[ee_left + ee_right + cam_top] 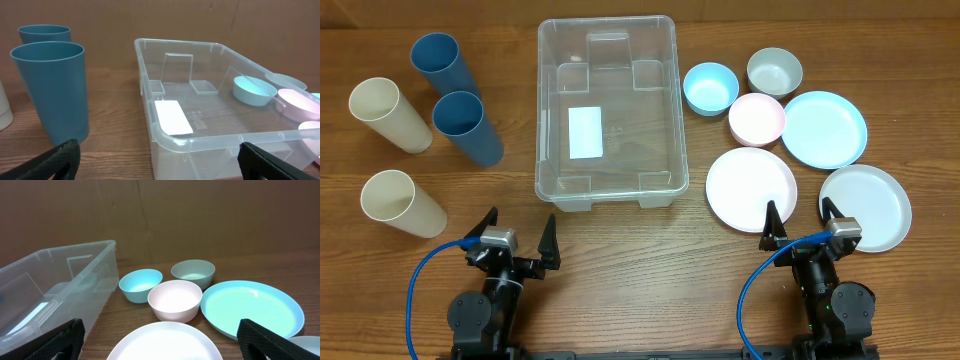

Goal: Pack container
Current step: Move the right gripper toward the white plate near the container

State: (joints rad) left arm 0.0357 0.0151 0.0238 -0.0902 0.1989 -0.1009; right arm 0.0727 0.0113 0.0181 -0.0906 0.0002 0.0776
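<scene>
Container [630, 130]: centre table, empty, between your arms.
Left gripper [521, 214]: jaws spread, holding nothing; cups [468, 127] sit on its side.
Right gripper [798, 205]: jaws spread, empty; plates [745, 180] and bowls [757, 118] lie nearby.

Pastels on a brown wood-grain tabletop [640, 262]
The container [544, 110] was clear, its label [585, 131] white; there were blue cups [467, 127], cream cups [388, 114], light-blue bowl [710, 88], grey bowl [774, 72], pink bowl [757, 118], light-blue plate [823, 129], white plates [751, 189].

Ahead-left of my left gripper [520, 222] I see two blue cups [465, 125] and two cream cups [400, 200]. Ahead of the right gripper [798, 212]: blue bowl [710, 87], grey bowl [774, 71], pink bowl [757, 118], light-blue plate [824, 129]; two white plates [750, 188] flank it.
</scene>
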